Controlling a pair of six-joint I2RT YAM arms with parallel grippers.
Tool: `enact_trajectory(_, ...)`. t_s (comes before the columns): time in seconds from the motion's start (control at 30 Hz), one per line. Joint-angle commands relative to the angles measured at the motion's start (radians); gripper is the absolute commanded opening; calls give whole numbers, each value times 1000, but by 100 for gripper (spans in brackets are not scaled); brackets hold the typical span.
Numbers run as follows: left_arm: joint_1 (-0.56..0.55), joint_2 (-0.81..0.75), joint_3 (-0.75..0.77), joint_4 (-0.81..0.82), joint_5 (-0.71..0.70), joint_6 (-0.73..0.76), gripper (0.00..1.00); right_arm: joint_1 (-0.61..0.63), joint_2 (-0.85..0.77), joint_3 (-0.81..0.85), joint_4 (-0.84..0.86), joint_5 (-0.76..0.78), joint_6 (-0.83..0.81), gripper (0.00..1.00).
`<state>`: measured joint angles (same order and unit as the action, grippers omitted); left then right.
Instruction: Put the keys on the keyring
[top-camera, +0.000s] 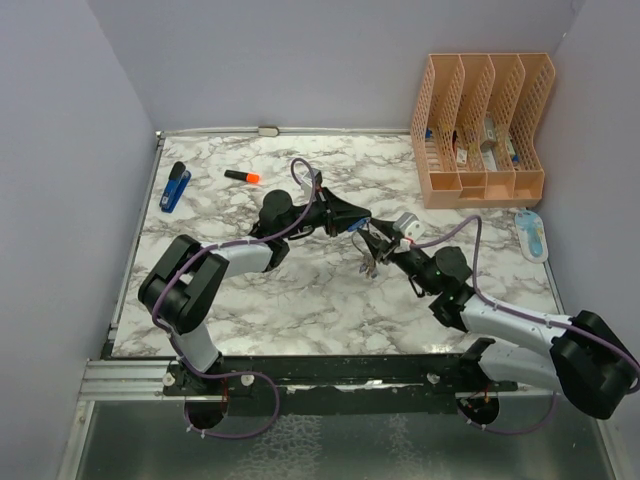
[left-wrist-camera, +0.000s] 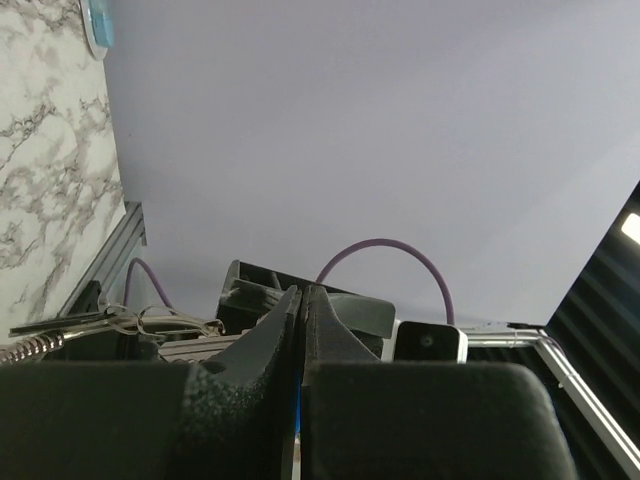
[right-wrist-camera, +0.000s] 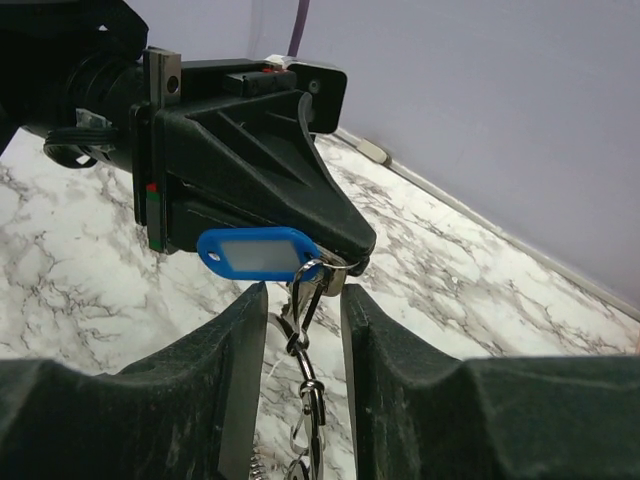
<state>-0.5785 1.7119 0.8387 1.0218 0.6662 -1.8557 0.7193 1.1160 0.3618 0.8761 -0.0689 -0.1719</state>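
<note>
My left gripper (top-camera: 358, 224) is shut on a key with an oblong blue tag (right-wrist-camera: 258, 252), held above the middle of the marble table. In the left wrist view the fingertips (left-wrist-camera: 302, 290) are pressed together with a sliver of blue between them. A thin silver ring (right-wrist-camera: 335, 264) joins the tag to a silver clasp and chain (right-wrist-camera: 308, 345). These run back between the fingers of my right gripper (right-wrist-camera: 303, 290), which stand apart and touch neither side. In the top view my right gripper (top-camera: 378, 243) meets the left one tip to tip, and metal keys (top-camera: 367, 263) dangle below. The second blue-tagged key is out of view.
A blue stapler (top-camera: 175, 186) and an orange marker (top-camera: 242, 177) lie at the back left. An orange file organizer (top-camera: 483, 130) stands at the back right, with a pale blue object (top-camera: 531, 234) in front of it. Grey walls close the table on three sides.
</note>
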Motion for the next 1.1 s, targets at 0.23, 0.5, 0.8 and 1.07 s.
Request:
enact_trajectory(0.23, -6, -8, 14, 37, 13, 22, 0, 3, -101, 31, -97, 43, 24, 38)
enact_trajectory(0.5, -5, -9, 11, 32, 13, 32, 0, 3, -91, 59, -216, 41, -17, 38)
enact_trajectory(0.8, 53, 43, 90, -228, -39, 421, 0, 2, -329, 24, -414, 297, -36, 63)
enact_trajectory(1.07, 75, 193, 188, -405, -114, 799, 0, -4, -260, 72, -557, 429, 8, 77)
